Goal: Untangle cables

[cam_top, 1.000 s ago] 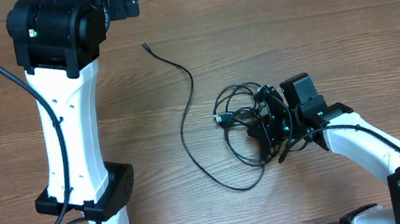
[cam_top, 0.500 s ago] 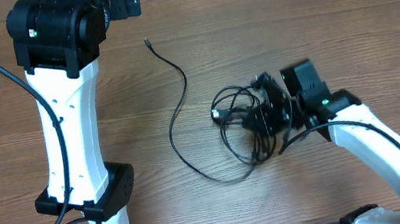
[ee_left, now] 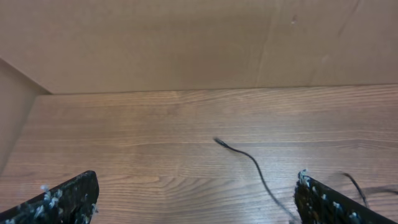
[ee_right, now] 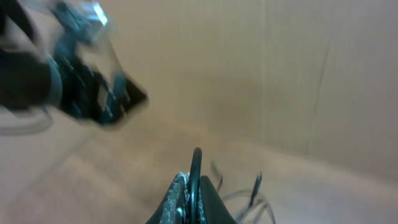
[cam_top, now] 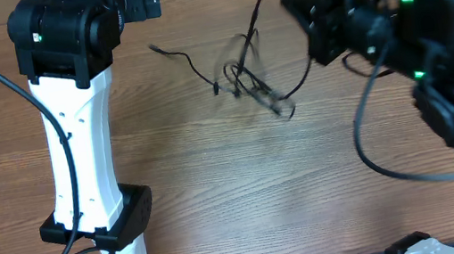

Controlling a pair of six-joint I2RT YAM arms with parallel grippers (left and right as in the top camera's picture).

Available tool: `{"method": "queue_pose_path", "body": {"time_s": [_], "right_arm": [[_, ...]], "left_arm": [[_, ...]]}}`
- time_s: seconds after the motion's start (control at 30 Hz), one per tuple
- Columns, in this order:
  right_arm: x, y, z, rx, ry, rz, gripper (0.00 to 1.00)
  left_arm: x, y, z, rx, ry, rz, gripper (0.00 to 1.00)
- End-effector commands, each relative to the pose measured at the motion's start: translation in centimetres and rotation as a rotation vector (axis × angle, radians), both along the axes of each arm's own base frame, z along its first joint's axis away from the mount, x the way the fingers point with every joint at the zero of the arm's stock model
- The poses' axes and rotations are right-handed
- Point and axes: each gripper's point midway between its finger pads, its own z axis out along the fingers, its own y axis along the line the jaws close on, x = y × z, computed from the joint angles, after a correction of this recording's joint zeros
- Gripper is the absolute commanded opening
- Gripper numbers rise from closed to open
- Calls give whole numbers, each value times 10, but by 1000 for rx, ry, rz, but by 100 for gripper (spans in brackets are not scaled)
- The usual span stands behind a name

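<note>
Right tool [ee_right: 189, 198]: my fingers are pinched almost together on a black strand of the cables [cam_top: 246, 74]. The wrist view is blurred, so I judge that grip rather than see it sharply.
Left tool [ee_left: 199, 200]: fingers are spread wide with nothing between them.
Cables: a loose knot of loops hangs to the right of the left arm [cam_top: 77, 149], seemingly up off the worktop [cam_top: 219, 191]. One strand trails back toward that arm, and its plug end [cam_top: 154, 47] lies just to the right of the arm's upper part.
Step in hand: I am holding the bundle up so that its weight opens the loops. The knot has not come apart.
Next move: I should bring the knot nearer the left arm so my idle left tool can close on the trailing strand. Then I draw the two apart slowly, because a quick tug could tighten the knot.
</note>
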Motion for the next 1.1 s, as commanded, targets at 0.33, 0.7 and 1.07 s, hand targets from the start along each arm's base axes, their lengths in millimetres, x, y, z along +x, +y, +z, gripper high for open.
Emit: {"method": "queue_pose_path", "body": {"time_s": [0.33,0.7,1.07], "right_arm": [[-46,31,100,191,-224,190,4],[-67,-39,194,109,-561,-148,4],[24,-142,144,-189,-446,-595,4]], "left_arm": [[-4,0,8,-9,-18,-17,100],[-5,1,6,-2,-7,-19,100],[-23,46,25,72,-37,99,99]]}}
